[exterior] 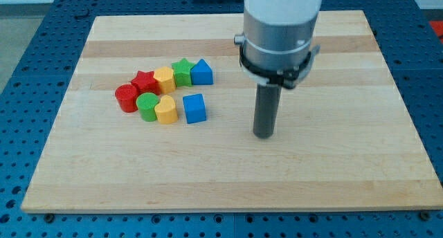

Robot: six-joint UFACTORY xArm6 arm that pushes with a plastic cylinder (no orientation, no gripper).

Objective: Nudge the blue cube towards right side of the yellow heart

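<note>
The blue cube sits on the wooden board, just right of the yellow heart, with a small gap between them. My tip rests on the board well to the right of the blue cube and slightly lower in the view, touching no block. The dark rod rises from the tip to the arm's white and grey body at the view's top.
A cluster lies left of centre: a red cylinder, a red star, a yellow block, a green star, a blue triangular block and a green cylinder. Blue perforated table surrounds the board.
</note>
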